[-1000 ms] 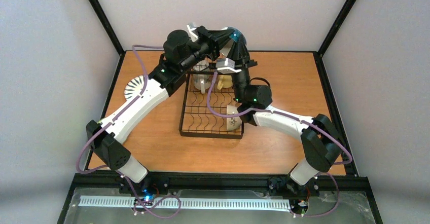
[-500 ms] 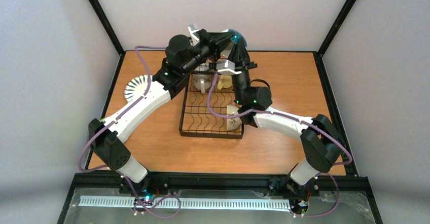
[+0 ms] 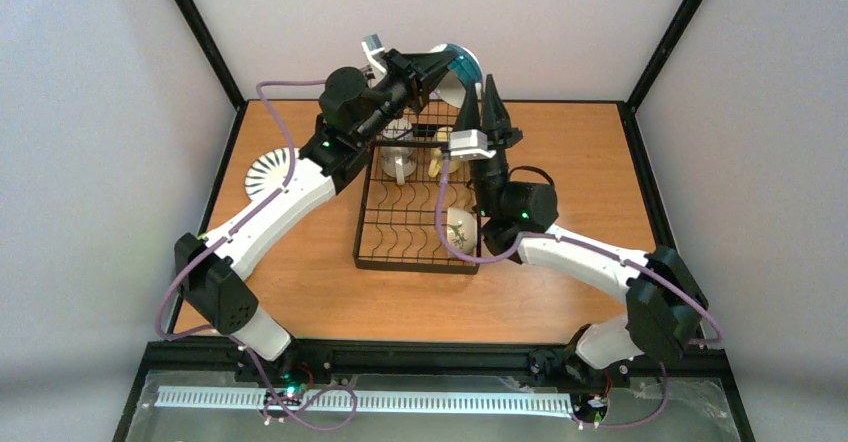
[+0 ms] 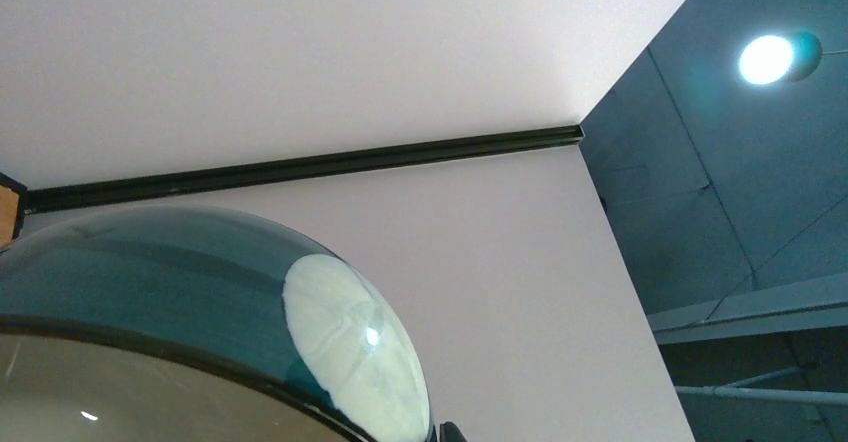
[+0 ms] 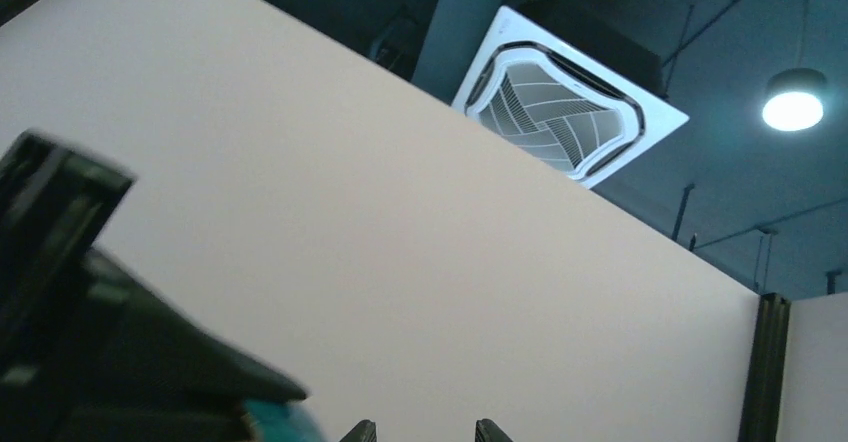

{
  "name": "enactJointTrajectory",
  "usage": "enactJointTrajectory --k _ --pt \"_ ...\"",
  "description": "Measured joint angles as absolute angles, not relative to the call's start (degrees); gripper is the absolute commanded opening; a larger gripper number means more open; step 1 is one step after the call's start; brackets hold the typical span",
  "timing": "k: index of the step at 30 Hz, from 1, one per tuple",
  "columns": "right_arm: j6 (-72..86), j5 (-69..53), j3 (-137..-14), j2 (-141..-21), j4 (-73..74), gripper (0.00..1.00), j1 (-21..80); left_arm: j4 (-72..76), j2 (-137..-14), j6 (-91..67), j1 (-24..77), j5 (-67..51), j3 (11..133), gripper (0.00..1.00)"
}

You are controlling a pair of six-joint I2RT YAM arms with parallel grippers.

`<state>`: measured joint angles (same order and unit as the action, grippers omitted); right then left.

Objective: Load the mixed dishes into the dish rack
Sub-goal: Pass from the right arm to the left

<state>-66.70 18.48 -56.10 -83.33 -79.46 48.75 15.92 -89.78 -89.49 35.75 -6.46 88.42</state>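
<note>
One teal-and-white bowl [image 3: 462, 64] aloft in left jaws

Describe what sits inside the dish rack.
In the dish rack: cream mug and yellow mug at the far end, cream bowl near right. The left arm and right arm cover its far corners.

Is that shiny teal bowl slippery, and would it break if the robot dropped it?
Probably slippery: the teal bowl has a glossy skin mirroring the light. It looks like hard glazed ceramic, so likely stiff and breakable.
</note>
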Motion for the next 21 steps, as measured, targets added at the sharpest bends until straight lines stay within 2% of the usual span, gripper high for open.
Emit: enactJointTrajectory --k 7,21 --pt "-62.98 19.05 -55.83 -78.85 -76.79 0.62 48.75 16.56 -90.59 -88.62 35.51 -6.83 88.4 0.0" --pt "-52.69 18.87 -55.33 -74.15 -62.59 0.63 48.75 14.44 -92.33 -83.11 35.51 -7.27 91.92 0.0"
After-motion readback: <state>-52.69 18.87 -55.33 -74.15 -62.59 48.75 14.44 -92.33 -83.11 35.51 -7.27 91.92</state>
